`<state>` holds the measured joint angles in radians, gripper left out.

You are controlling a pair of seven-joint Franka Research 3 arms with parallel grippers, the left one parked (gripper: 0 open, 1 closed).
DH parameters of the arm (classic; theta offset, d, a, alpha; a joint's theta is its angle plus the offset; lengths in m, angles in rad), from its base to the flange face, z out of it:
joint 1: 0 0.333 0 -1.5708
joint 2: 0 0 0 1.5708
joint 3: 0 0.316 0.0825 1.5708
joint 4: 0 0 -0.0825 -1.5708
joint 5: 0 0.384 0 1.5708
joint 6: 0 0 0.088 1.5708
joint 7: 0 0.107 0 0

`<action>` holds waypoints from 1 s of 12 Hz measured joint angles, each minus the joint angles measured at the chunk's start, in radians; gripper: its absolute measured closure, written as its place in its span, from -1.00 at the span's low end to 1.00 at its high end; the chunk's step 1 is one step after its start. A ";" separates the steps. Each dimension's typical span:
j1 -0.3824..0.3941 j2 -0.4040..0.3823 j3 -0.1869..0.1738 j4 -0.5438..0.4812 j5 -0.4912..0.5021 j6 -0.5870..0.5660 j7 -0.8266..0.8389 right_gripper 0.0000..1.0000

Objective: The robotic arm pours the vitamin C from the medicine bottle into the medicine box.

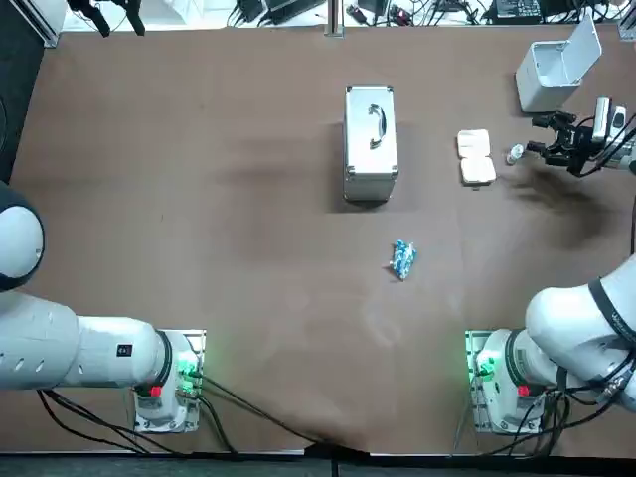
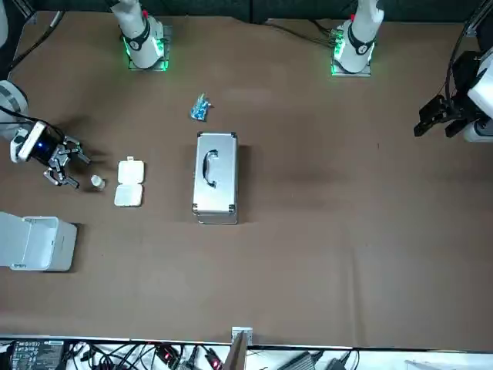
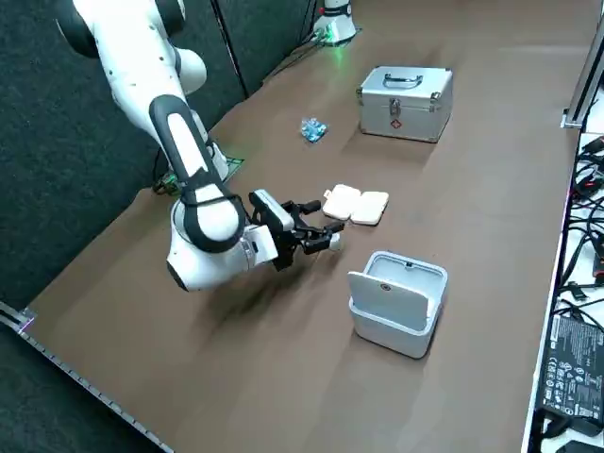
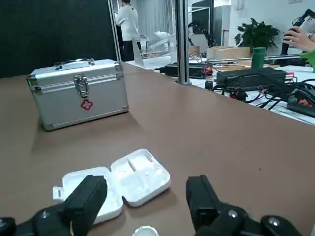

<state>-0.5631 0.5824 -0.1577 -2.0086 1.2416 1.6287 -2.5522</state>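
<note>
Brown surface (image 1: 248,248) throughout; bearings below are read on the overhead view, 12 o'clock pointing away from the arm bases.

- The white medicine box (image 1: 476,157) lies open, with both halves flat on the surface.
- The medicine bottle (image 1: 515,154) sits just beside the box at its 3 o'clock, not touching it.
- The right hand (image 1: 535,136) is low over the surface at the bottle's 3 o'clock, near the edge. Its fingers (image 4: 87,197) are spread wide and grip nothing. In the wrist view the bottle's cap (image 4: 145,230) shows between the two fingers, clear of both.
- The silver case (image 1: 370,144) lies closed at the box's 9 o'clock, well apart, handle up. A red cross sits under its latch.
- A small blue packet (image 1: 401,259) lies at the case's 6 o'clock.
- A white bin (image 1: 552,70) stands at the box's 1 o'clock with its lid raised.
</note>
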 joint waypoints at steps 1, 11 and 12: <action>0.000 0.019 0.000 0.008 0.011 -0.005 -0.007 -1.00; -0.001 0.113 -0.014 0.041 0.018 -0.010 -0.040 -1.00; -0.002 0.119 -0.018 0.041 0.018 -0.010 -0.046 -1.00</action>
<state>-0.5648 0.7011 -0.1757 -1.9672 1.2599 1.6189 -2.5986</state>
